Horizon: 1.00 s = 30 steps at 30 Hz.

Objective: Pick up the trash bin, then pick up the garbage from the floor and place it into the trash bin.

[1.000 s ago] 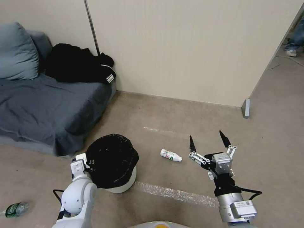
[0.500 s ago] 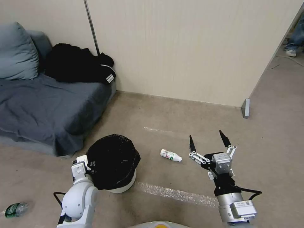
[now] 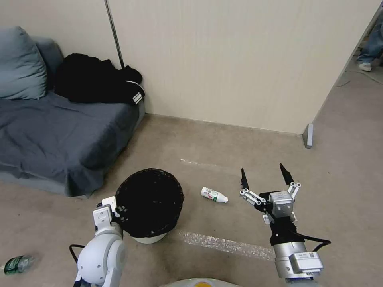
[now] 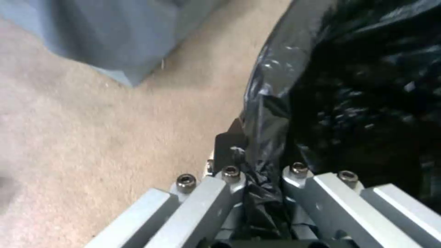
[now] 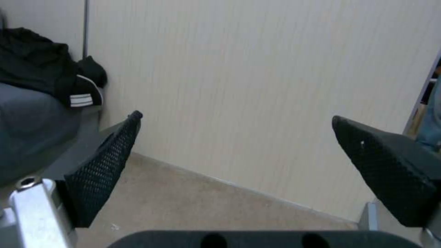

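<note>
The bin point(image 3: 149, 207) is seen low and left of centre in the head view, its black bag point(image 4: 275, 103) folded over the rim. That rim is pinched by the left gripper point(image 3: 115, 208), closed on the bag at the bin's left edge, as is confirmed in the left wrist view; the hold seems chosen so the bin can be carried along to the litter. A bottle point(image 3: 214, 195) lies on the floor point(image 3: 191, 151) just right of the bin, and a green bottle point(image 3: 16, 264) is found at the lower left corner. The right gripper point(image 3: 265, 177) is held spread wide above the floor, right of the bottle, presumably readied for it. Compared with a second ago, the bin has been shifted rightward and appears raised, nearer the bottle, while the right gripper is little changed.
</note>
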### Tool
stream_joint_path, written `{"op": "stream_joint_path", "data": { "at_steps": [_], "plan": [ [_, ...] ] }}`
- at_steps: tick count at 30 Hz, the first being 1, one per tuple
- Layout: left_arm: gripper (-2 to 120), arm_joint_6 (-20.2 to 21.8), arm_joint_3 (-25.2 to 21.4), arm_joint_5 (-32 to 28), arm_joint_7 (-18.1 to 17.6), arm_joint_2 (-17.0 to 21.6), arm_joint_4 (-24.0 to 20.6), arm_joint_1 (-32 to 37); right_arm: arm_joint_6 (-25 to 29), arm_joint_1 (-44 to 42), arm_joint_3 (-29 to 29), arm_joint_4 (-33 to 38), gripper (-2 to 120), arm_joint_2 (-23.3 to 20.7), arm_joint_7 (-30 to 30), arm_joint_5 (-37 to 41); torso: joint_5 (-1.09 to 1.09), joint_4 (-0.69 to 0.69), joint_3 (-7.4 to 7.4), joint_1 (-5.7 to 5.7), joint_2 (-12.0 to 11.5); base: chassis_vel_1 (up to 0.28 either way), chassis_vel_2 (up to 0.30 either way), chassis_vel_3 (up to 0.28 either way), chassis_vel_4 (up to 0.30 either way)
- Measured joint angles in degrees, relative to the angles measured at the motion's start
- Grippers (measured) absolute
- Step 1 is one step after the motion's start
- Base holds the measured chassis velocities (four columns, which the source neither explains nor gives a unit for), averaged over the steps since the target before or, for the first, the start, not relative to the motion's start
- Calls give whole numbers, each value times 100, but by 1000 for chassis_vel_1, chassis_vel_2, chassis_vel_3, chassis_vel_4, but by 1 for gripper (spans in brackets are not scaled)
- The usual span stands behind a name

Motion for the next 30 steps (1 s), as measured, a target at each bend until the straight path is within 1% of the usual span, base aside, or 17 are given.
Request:
{"op": "stream_joint_path", "data": {
  "at_steps": [1, 3, 5, 6, 9, 10, 13, 14, 20, 24, 27, 28, 30],
  "plan": [
    [1, 0, 11, 6, -42, -14, -117, 34, 2, 1, -2, -1, 100, 0, 0, -10, 1, 2, 0, 0, 0, 0, 0, 0, 0],
    [1, 0, 25, -5, -49, -22, -187, 52, 2, 1, -2, 0, 100, 0, 0, -15, 1, 2, 0, 0, 0, 0, 0, 0, 0],
    [1, -7, 62, -69, -75, -34, -445, 118, 6, 2, -5, -1, 100, 0, 1, -36, 5, 1, -1, 0, 0, 0, 0, 0, 0],
    [1, -7, 62, -69, -75, -34, -445, 118, 6, 2, -5, -1, 100, 0, 1, -36, 5, 1, -1, 0, 0, 0, 0, 0, 0],
    [1, -12, 115, -168, -149, -41, -733, 227, 6, 1, -10, 6, 100, 0, 50, -85, 5, 3, -1, 0, 0, 0, 0, 0, 0],
    [1, -12, 115, -168, -149, -41, -733, 227, 6, 1, -10, 6, 100, 0, 50, -85, 5, 3, -1, 0, 0, 0, 0, 0, 0],
    [1, -24, 181, -199, -183, -32, -1003, 355, 7, 2, -12, 13, 100, 0, 69, -97, 5, 2, -1, 0, 0, 0, 0, 0, 0],
    [1, -24, 181, -199, -183, -32, -1003, 355, 7, 2, -12, 13, 100, 0, 69, -97, 5, 2, -1, 0, 0, 0, 0, 0, 0],
    [1, -73, 216, -228, -218, 62, -1325, 521, 27, 13, -23, 79, 100, 0, 327, -190, 5, 2, -1, 0, 0, 0, 0, 0, 0],
    [1, -136, 269, -211, -222, 96, -1466, 627, 43, 14, -24, 81, 100, 0, 343, -196, 5, 3, -2, 0, 0, 0, 0, 0, 0],
    [1, -174, 302, -155, -222, 121, -1545, 705, 133, 14, -12, 80, 100, 0, 338, -177, 5, 2, -2, 0, 0, 0, 0, 0, 0],
    [1, -201, 319, -120, -222, 133, -1600, 763, 280, 15, 18, 74, 100, 0, 307, -123, 5, 3, -2, 0, 0, 0, 0, 0, 0],
    [1, -242, 336, -61, -220, 151, -1673, 832, 401, 15, 43, 57, 100, 0, 276, -74, 5, 3, -2, 0, 0, 0, 0, 0, 0]
  ]
}}
